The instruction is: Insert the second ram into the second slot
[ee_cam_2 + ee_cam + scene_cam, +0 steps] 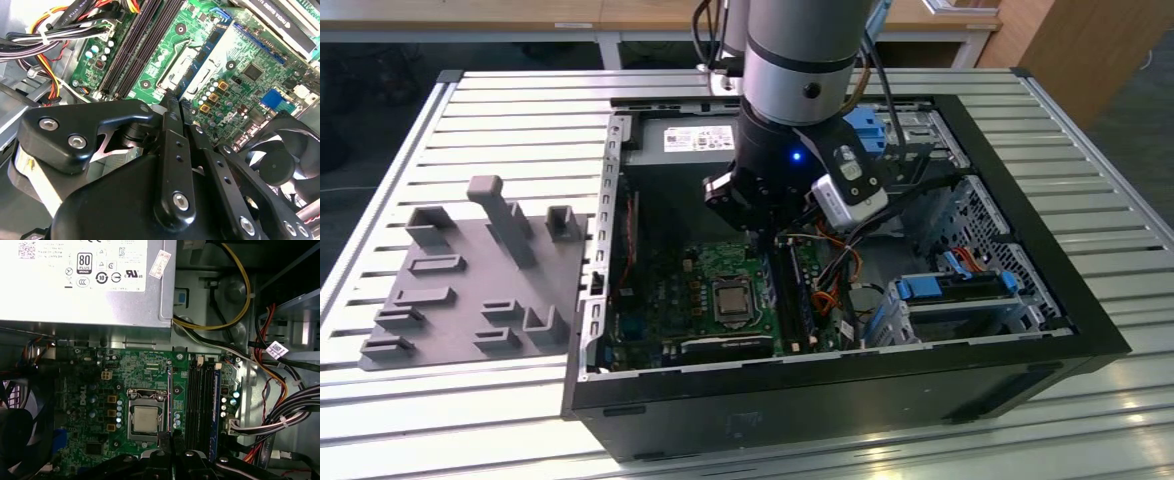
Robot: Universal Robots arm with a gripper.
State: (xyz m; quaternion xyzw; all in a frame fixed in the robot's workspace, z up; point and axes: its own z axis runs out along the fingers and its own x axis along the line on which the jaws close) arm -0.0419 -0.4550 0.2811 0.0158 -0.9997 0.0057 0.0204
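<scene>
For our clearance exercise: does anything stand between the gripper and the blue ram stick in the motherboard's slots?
Nothing visible does. The gripper hangs over the motherboard by the processor socket; only empty dark slots lie between it and the blue ram stick. The cables run beyond the stick.

The arm (803,40) is a silver-grey tube ending in a black wrist (774,175) with a small blue light (797,156) and a white box (851,195) alongside. Black cables (706,30) run beside it. The gripper (172,102) has matte black links with silver screws (180,201).
</scene>
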